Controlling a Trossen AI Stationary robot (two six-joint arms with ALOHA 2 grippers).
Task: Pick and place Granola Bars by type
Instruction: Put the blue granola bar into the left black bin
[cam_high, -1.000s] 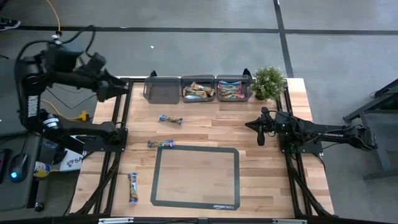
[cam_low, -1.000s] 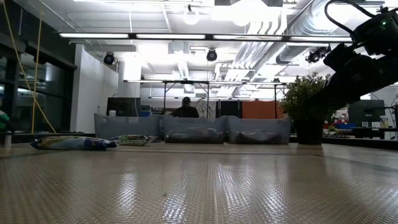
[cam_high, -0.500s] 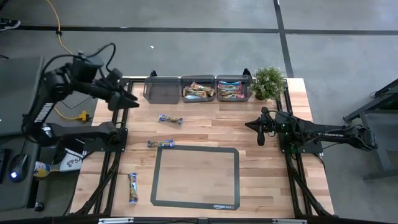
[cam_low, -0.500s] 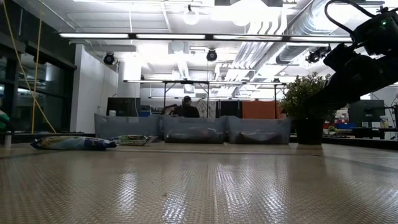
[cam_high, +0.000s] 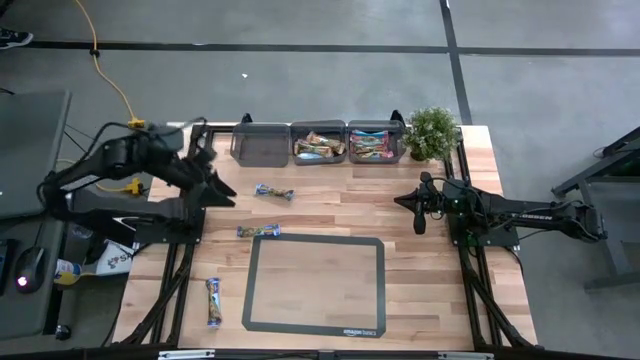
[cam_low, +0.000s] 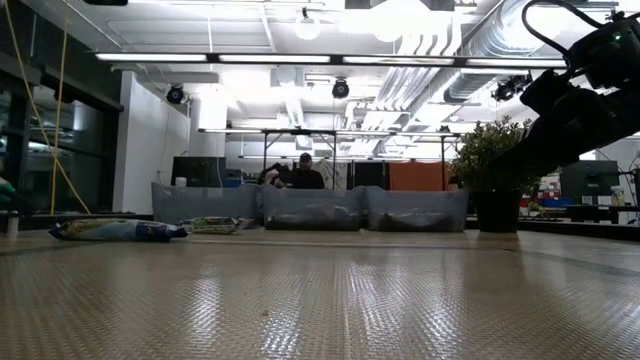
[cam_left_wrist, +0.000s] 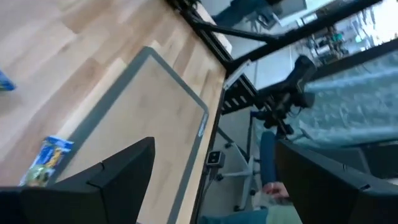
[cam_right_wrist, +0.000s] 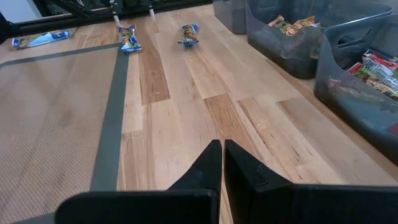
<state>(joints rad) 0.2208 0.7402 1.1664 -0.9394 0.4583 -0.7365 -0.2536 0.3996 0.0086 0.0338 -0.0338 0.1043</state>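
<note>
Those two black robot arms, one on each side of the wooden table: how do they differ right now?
The left claw is spread open, while the right claw is pinched shut. The left one sits near the blue-wrapped granola bar lying loose on the wood; the right one sits farther from any bar, in front of the small green potted plant. Both are dark, point inward over the table and hold nothing.

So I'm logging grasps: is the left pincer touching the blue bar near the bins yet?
Apart. The high view shows bare wood between the open left pincer and the blue bar; the bar lies free on the table.
</note>
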